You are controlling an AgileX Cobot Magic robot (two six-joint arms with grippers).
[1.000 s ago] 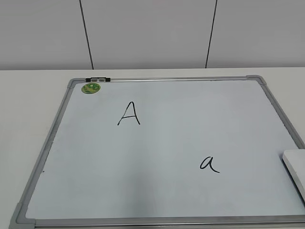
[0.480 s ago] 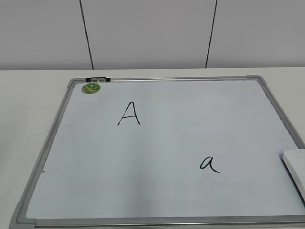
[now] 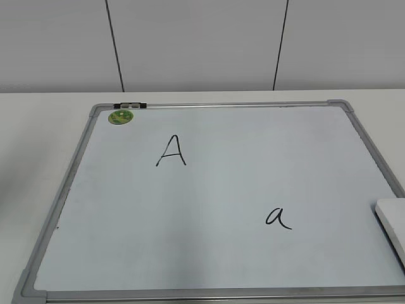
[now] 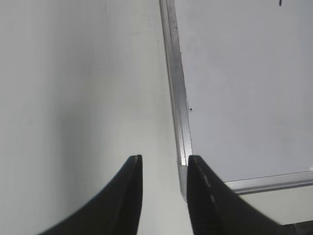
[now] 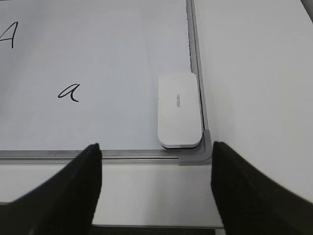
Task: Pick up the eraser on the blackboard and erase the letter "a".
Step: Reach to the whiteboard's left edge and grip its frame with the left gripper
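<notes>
You have a white table (image 3: 38,126) carrying the blackboard (image 3: 221,190). The eraser (image 5: 179,110) lies in its near right corner, long axis along the right frame, straight ahead of the right gripper (image 5: 155,152), whose fingers are spread wide and empty. The letter "a" (image 5: 69,91) sits left of it across open board. The left gripper (image 4: 164,164), fingers narrowly parted, is well apart.

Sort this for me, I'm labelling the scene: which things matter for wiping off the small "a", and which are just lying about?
For the job:
eraser, lying in the board's near right corner
board
small "a"
right hand, open, nearest the eraser

Just lying about:
capital "A"
green magnet
clip on the far frame
left hand, by the board's left edge
</notes>
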